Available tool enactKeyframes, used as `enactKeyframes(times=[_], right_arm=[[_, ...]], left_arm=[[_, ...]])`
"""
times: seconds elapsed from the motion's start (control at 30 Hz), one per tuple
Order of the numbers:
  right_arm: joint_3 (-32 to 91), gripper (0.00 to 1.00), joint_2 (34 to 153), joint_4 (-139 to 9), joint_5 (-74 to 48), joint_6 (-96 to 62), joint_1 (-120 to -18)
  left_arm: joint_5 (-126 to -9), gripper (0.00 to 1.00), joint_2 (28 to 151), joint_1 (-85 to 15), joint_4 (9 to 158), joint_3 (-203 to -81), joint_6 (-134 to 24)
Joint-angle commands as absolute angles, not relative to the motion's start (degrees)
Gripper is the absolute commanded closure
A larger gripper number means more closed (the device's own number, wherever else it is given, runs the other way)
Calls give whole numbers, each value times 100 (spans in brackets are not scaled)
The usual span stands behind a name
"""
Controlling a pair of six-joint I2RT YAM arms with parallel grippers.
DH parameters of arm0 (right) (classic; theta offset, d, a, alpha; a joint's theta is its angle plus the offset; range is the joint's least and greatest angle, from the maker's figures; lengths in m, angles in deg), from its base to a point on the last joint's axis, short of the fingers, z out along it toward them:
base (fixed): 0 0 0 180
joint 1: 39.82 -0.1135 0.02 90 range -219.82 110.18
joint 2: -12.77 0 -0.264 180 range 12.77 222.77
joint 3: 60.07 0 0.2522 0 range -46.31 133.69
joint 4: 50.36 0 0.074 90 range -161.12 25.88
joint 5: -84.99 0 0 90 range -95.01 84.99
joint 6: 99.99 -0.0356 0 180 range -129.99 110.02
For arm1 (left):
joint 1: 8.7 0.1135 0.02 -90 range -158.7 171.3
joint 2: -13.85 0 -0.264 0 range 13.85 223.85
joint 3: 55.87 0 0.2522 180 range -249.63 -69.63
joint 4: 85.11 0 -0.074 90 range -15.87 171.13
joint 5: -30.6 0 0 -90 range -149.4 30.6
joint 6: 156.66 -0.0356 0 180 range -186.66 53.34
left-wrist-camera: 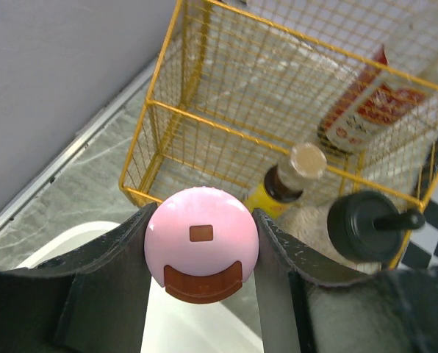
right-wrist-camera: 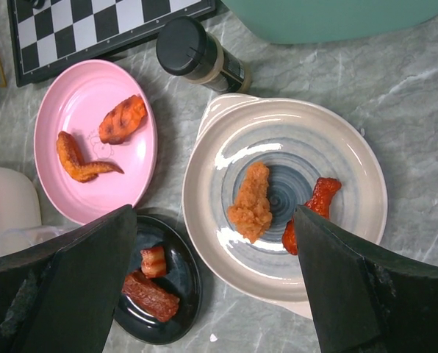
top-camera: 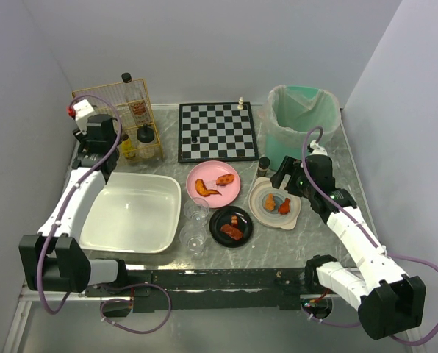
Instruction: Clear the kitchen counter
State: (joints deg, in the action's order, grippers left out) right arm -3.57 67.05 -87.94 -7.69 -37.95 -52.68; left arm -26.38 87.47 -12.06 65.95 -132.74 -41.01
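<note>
My left hand (left-wrist-camera: pixel 201 246) grips a pink round plastic piece (left-wrist-camera: pixel 201 224) by the yellow wire basket (left-wrist-camera: pixel 176 110), at the far-left corner of the table (left-wrist-camera: pixel 79 191); my right hand (right-wrist-camera: pixel 215 220) gapes over the cream ceramic plate (right-wrist-camera: pixel 336 147).

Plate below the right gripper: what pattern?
Cream plate with blue-grey centre rings; clearest in right wrist view.

The left gripper (left-wrist-camera: pixel 201 254) is clamping a pink round object (left-wrist-camera: pixel 200 220) near the counter's (top-camera: pixel 278 246) far-left corner. The right gripper (right-wrist-camera: pixel 212 213) is hanging wide open, tilted to the left, right of centre.

rack (top-camera: pixel 153 121) rear left | chessboard (top-camera: pixel 217 131) rear centre | bin (top-camera: pixel 292 136) rear right
</note>
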Motion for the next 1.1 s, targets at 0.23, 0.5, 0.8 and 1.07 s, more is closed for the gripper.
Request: enactKeyframes(times=[0.23, 0.5, 0.8, 1.07], right_arm=[[-87, 6, 6700, -8838, -782, -3670, -5230], [-104, 6, 6744, -8821, -756, -3714, -5230], [-78, 6, 6841, -8768, -773, -3732, -5230], [-87, 6, 6841, -8794, -773, -3732, -5230]], left_arm=[[-2775, 100, 9276, -554, 8068, -13229, -4091], [-2855, 99, 9883, -466, 8577, -13326, -4231], [-2925, 99, 10235, -457, 8754, -13344, -4328], [-3312, 99, 10753, -457, 8684, -13379, -4258]])
